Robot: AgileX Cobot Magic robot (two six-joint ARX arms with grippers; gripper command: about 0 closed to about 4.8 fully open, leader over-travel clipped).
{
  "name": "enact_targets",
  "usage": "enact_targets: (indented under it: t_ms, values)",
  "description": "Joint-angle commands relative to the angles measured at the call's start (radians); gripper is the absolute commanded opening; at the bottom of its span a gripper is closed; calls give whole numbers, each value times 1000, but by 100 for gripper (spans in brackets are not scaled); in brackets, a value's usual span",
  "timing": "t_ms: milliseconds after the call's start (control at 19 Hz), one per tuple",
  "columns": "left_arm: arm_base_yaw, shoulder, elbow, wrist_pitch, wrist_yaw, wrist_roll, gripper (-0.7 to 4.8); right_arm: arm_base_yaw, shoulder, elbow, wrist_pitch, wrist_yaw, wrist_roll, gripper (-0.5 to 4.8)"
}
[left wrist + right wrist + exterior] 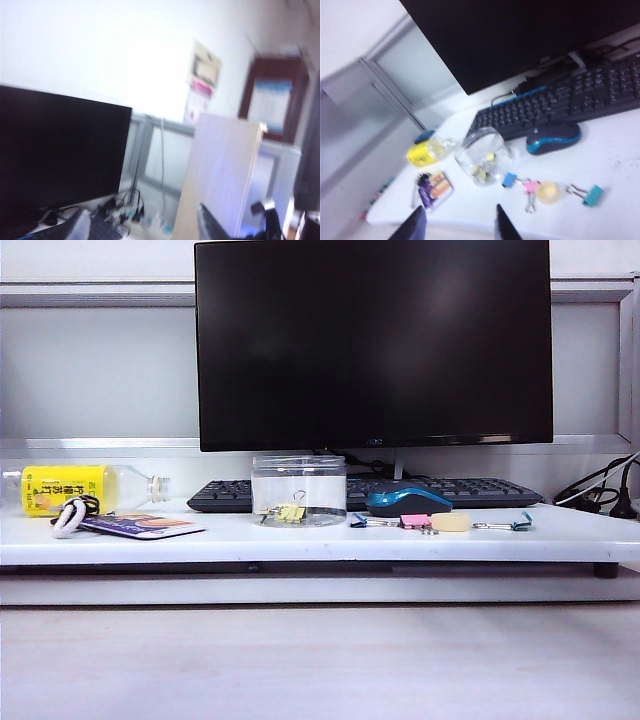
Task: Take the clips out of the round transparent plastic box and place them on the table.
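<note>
Even, bright light out front; both wrist feeds soft with blur.

From my exterior feed the table (300,538) is evenly lit and sharp, its thick front edge casting a dark band of shadow beneath, and the monitor (373,340) shows a faint pale sheen on its black screen. My left wrist feed is smeared throughout, the wall blown out to white glare near its middle, the left gripper (235,227) a dark blurred shape. My right wrist feed is softer too, bluish, with the right gripper (457,225) fingers out of focus.
</note>
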Motion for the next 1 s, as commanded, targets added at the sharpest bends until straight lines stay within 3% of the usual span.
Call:
enact_targets:
  t_ms: [53, 211, 368, 474, 579, 632, 684, 842, 948, 1000]
  values:
    - [1, 159, 132, -190, 53, 148, 288, 0, 10, 15, -66, 2, -39, 180]
    - [-3, 360, 212, -299, 131, 192, 288, 1, 13, 15, -97, -39, -39, 180]
    - [-53, 566, 230, -290, 247, 227, 287, 1, 13, 14, -80, -126, -39, 179]
    - [-133, 680, 237, -286, 243, 316, 288, 1, 13, 14, -67, -177, -39, 179]
    - [-243, 790, 258, -285, 206, 462, 288, 1, 13, 14, -66, -200, -38, 179]
    - [-277, 813, 268, -291, 167, 504, 287, 1, 13, 14, -67, -200, -38, 178]
    - [-339, 849, 290, -314, 64, 583, 287, 1, 13, 14, -66, -200, -38, 178]
    - [-481, 954, 427, -525, -401, 840, 288, 1, 13, 11, -66, -208, -38, 178]
    - [-534, 1021, 504, -588, -608, 876, 288, 1, 13, 10, -74, -208, -39, 177]
    - [-534, 1057, 546, -594, -628, 877, 287, 1, 13, 10, -75, -208, -39, 177]
